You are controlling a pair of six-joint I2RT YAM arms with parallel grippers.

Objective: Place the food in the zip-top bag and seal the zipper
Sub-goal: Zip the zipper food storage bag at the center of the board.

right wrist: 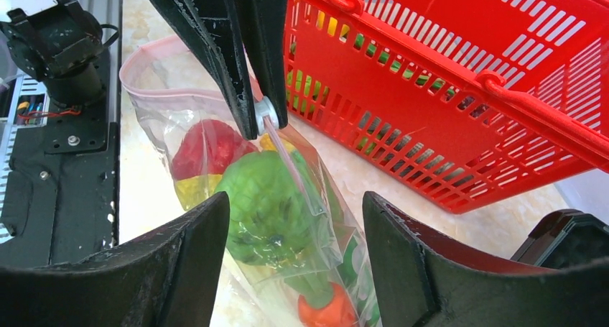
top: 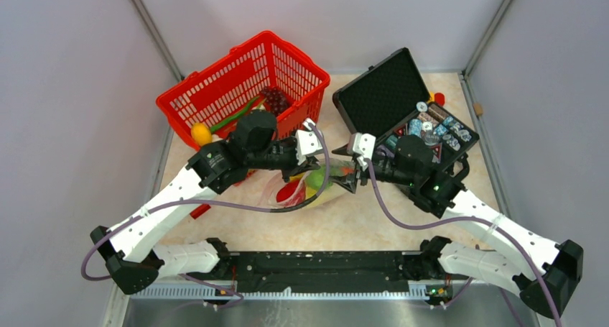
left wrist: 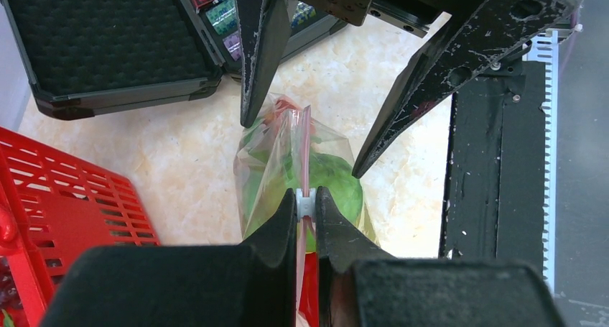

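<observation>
The zip-top bag (top: pixel 305 189) lies between the red basket and the black case and holds a green round fruit (right wrist: pixel 266 205), a red piece (right wrist: pixel 208 147), a yellow piece (right wrist: pixel 190 187) and an orange carrot (right wrist: pixel 327 312). My left gripper (left wrist: pixel 307 201) is shut on the white slider (right wrist: pixel 264 113) of the pale pink zipper (left wrist: pixel 304 144). Behind the slider the strip spreads in an open loop (right wrist: pixel 154 61). My right gripper (right wrist: pixel 294 205) is open, its fingers (left wrist: pixel 255 54) on either side of the bag's far end without touching it.
The red mesh basket (top: pixel 244 75) at the back left holds dark grapes (top: pixel 276 97), green pods (top: pixel 237 115) and a yellow-orange piece (top: pixel 201 134). The open black case (top: pixel 388 97) with poker chips (top: pixel 434 129) stands at the back right. The black base rail (top: pixel 323 266) runs along the near edge.
</observation>
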